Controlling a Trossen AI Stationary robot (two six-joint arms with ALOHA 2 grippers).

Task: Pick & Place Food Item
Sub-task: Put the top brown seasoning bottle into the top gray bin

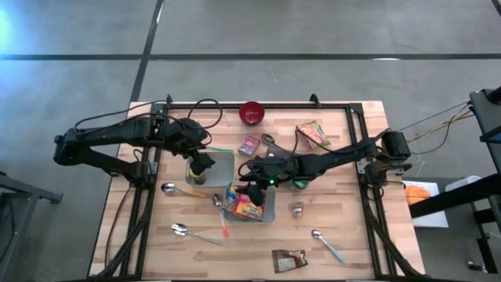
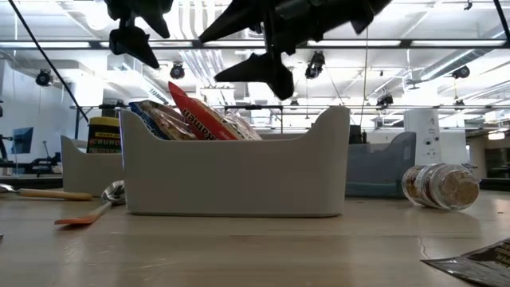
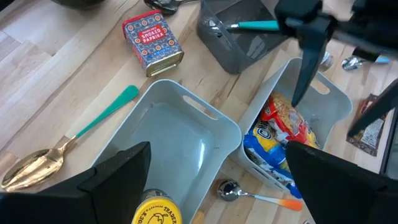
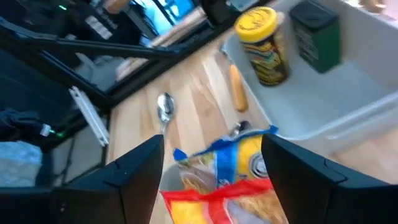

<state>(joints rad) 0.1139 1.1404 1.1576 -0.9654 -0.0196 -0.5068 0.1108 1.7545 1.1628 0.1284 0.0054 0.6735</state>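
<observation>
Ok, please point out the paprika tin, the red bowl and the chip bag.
paprika tin (image 3: 152,42), left wrist view, on its red label face.
red bowl (image 1: 252,113), high view, on its inside.
chip bag (image 4: 236,171), right wrist view, on its yellow and blue front.

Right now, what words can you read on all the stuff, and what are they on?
"SMOKED PAPRIKA": on the red tin.
"TRADER": on the yellow lid, with a word above it cut off.
"CRUNC...": on the yellow jar, only partly readable.
Chip bags: print too crumpled to read.
Green box, brown packet and striped packet: too small or blurred.
</observation>
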